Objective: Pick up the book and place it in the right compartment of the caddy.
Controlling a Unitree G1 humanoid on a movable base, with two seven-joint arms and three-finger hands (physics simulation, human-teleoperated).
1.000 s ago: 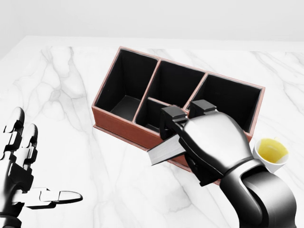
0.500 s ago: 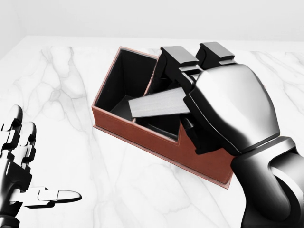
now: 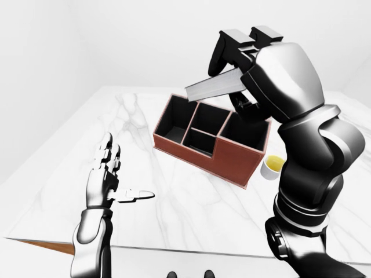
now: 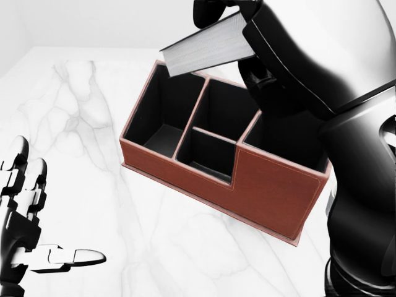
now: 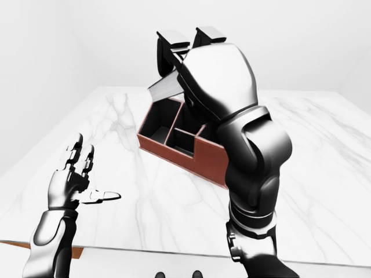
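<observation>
A dark book [image 4: 207, 44] with pale page edges is held in my right hand [image 3: 243, 55], well above the brown caddy [image 4: 272, 192]. The fingers close round the book's right end; it tilts, left end lower. The caddy stands on the white marble table [image 4: 80, 117] with black compartments: a large left one, two small middle ones and a right one [image 3: 246, 132] partly hidden by my arm in the head view. My left hand [image 3: 113, 174] is open and empty over the table at the left, apart from the caddy.
A white cup with yellow liquid [image 3: 272, 166] stands on the table right of the caddy, beside my right arm. The table's near edge [image 3: 174, 250] runs along the bottom of the left-eye view.
My right hand has lifted the book from the caddy's near wall to well above the caddy. The left hand has not moved.
</observation>
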